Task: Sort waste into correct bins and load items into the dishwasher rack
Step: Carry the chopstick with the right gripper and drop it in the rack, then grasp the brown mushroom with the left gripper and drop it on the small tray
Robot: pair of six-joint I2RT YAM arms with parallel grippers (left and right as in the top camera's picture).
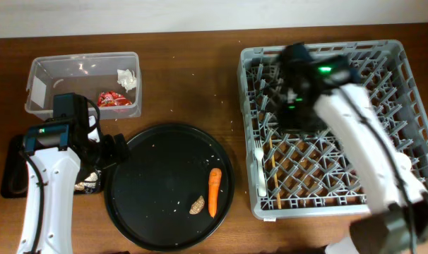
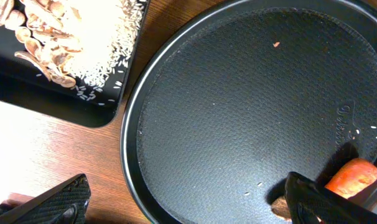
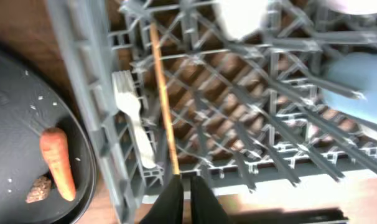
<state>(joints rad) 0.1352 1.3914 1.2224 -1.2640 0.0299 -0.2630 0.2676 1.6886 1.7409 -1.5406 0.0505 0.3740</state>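
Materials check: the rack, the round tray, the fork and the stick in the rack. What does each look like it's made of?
Dishwasher rack: grey moulded plastic, with a matte lattice and pegs.
Round black tray: looks like plastic with a fine pebbled texture; coated metal can't be ruled out.
Fork: white plastic, smooth and slightly glossy.
Stick: probably wood or bamboo; it is tan, thin and straight.

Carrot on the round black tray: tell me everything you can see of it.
The carrot is whole, orange and tapered, with no greens showing. It lies flat on the round black tray, near its right edge in the overhead view, thick end toward the far side of the table. A beige nut shell lies beside its narrow end; whether they touch is unclear.
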